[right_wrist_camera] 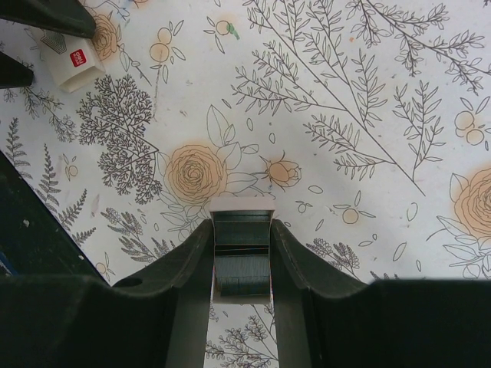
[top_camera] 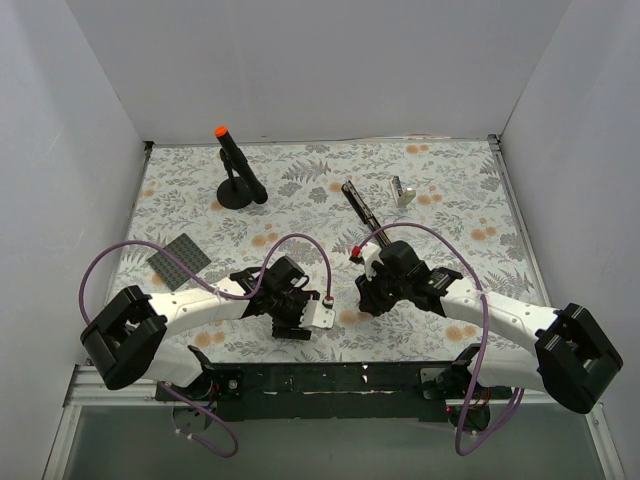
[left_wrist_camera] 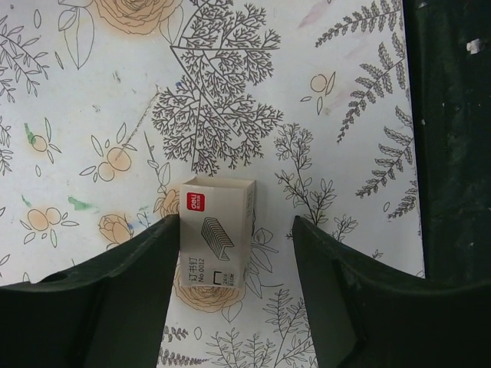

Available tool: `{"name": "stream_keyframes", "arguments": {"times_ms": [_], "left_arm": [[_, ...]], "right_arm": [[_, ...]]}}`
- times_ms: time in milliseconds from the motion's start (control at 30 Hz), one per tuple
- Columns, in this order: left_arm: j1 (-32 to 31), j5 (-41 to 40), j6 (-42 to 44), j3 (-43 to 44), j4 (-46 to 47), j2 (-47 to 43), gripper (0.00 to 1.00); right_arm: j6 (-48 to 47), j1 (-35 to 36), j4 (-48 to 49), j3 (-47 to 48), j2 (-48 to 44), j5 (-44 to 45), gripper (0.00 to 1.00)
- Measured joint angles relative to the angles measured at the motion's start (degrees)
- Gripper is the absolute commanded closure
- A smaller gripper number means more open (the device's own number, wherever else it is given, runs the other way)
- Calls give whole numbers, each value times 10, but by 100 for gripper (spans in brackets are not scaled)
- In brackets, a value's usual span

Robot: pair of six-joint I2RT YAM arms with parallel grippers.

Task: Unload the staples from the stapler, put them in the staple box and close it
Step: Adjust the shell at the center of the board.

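The stapler is a slim black bar with a silvery inner arm, lying near the centre of the table, reaching close up behind my right gripper. My right gripper is shut on a small white cardboard tray holding dark rows of staples, just above the floral mat; it shows near the table's front centre in the top view. My left gripper is open. A white staple box sleeve with a red label lies on the mat between its fingers, against the left finger. The sleeve is hidden in the top view.
A black post with an orange tip stands on a round base at back left. A grey studded plate lies at left. A small white object stands right of the stapler. The black front edge is close by.
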Motion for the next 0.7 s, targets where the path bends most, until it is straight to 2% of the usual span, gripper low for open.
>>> {"name": "stream_keyframes", "arguments": {"times_ms": [567,700], "left_arm": [[-5,-1,-9,0,-1,0,61],[-8,-1,-11,0,-1,0,62]], "right_arm": [[0,-1,0,0,-4,-3,84],[0,-1,0,0,-4,-3,84]]}}
